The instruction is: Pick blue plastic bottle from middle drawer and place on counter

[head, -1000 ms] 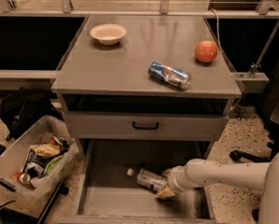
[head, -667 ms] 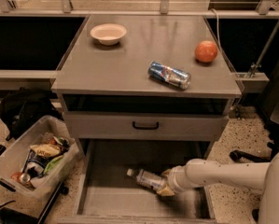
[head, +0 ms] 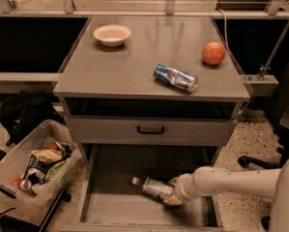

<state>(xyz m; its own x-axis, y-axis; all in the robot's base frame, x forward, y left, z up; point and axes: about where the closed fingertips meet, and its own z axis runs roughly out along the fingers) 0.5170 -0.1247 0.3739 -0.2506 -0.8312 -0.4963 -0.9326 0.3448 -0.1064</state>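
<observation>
The blue plastic bottle (head: 152, 187) lies on its side on the floor of the open middle drawer (head: 110, 211), white cap pointing left. My gripper (head: 173, 192) reaches in from the right on a white arm and sits at the bottle's base end, its fingers around that end. The counter (head: 134, 62) is the grey top of the cabinet above.
On the counter are a white bowl (head: 112, 34), a shiny blue drink can (head: 175, 77) lying on its side and an orange-red fruit (head: 213, 53). A shut drawer front with a black handle (head: 151, 130) sits above the open drawer. A bin of snacks (head: 33, 168) stands on the floor at left.
</observation>
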